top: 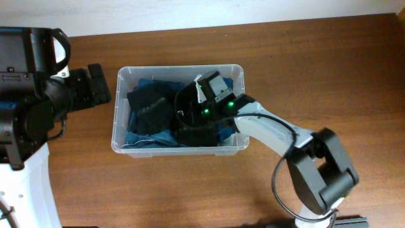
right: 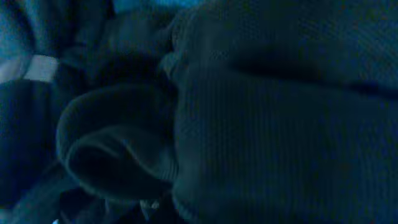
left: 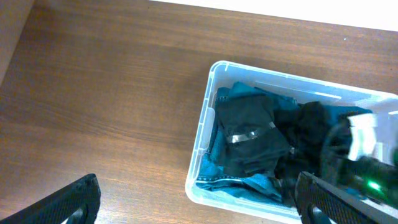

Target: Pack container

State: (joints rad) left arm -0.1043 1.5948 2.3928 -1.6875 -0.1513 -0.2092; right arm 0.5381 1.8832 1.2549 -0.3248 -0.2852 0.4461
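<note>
The container (top: 180,68) is a clear plastic bin in the middle of the table, filled with black garments (top: 152,104) on top of blue ones (top: 142,136). My right gripper (top: 196,123) reaches down into the bin's right half, its fingers buried among the dark clothes. The right wrist view shows only dark ribbed fabric (right: 280,124) pressed close, with no fingers visible. My left gripper (left: 205,205) is open and empty, above the table just left of the bin (left: 202,134). The left wrist view also shows the black garments (left: 252,134).
Brown wooden table (top: 95,183) all around the bin. The left arm's base (top: 25,76) stands at the far left, the right arm's base (top: 319,177) at the lower right. A white wall runs along the table's far edge.
</note>
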